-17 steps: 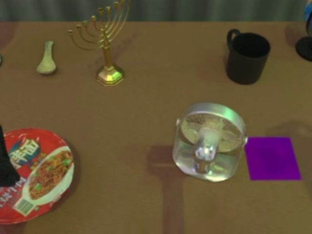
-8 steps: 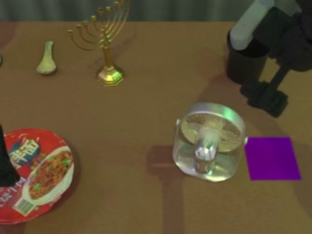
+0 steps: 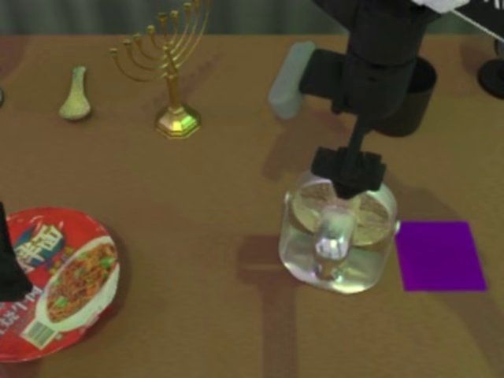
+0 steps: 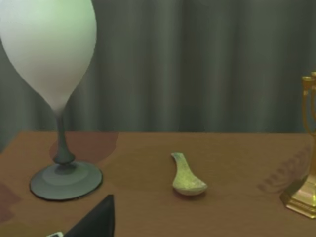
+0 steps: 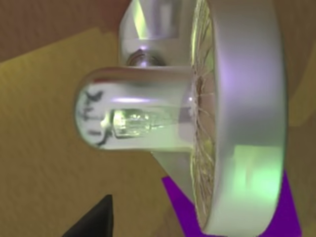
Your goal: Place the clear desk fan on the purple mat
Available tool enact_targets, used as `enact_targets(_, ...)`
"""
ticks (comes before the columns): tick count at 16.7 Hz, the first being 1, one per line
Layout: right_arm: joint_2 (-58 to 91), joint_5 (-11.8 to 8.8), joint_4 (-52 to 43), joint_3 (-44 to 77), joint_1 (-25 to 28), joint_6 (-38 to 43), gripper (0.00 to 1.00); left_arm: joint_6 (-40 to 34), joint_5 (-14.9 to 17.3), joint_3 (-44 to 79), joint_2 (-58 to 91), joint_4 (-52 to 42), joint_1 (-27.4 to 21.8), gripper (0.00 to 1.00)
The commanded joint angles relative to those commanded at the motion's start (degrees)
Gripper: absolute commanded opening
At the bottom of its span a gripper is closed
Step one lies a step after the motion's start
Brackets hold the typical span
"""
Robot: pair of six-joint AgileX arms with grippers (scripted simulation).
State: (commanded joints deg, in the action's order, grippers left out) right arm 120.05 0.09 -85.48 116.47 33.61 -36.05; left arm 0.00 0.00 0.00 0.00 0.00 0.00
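Right arm now stretched in from the table's far right corner, over the black mug (image 3: 417,102) it sat beside half a second ago, absent entirely a second ago. Right gripper (image 3: 349,175) hanging directly above the clear desk fan (image 3: 339,230), low over the far part of its ringed grille; fingers' spread not readable from above, and right wrist view shows only one dark fingertip (image 5: 94,219) near the fan's hub, so open or closed: cannot tell. Fan unmoved across all three moments, standing right of table centre, near edge side, just beside the purple mat (image 3: 439,255), apparently touching or nearly touching its left border. Mat bare, toward the table's right edge. Meaning: approach phase nearly done, grasp not yet made, fan not on mat; only a short shift rightward needed once gripped. Glassy rounded body likely slippery, so a hold on the rim or hub looks safer. Left gripper (image 3: 9,272) parked at the left edge by the red noodle bowl (image 3: 59,279), state cannot tell. Gold menorah (image 3: 169,67) and pale spoon (image 3: 75,96) at the far left, untouched.
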Motion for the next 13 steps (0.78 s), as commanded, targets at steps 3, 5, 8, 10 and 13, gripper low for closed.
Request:
enact_targets(3,1.26,-0.01,-0.99,1.35,0.41,-0.43,1.00,0.00,0.00,0.00,0.00,0.00,0.00,1.00)
enact_targets(5,1.26,-0.01,-0.99,1.35,0.41,-0.43,1.00,0.00,0.00,0.00,0.00,0.00,0.00,1.00)
enact_targets(8,1.08,-0.01,0.05,0.22,0.24,-0.46,1.00,0.00,0.00,0.00,0.00,0.00,0.00,1.00)
enact_targets(10,0.85,-0.01,2.65,-2.67,0.39,-0.51,1.00,0.00,0.00,0.00,0.00,0.00,0.00,1.00)
enact_targets(13,0.47,-0.02,7.72,-8.19,0.46,-0.39,1.00,0.00,0.00,0.00,0.00,0.00,0.00,1.00)
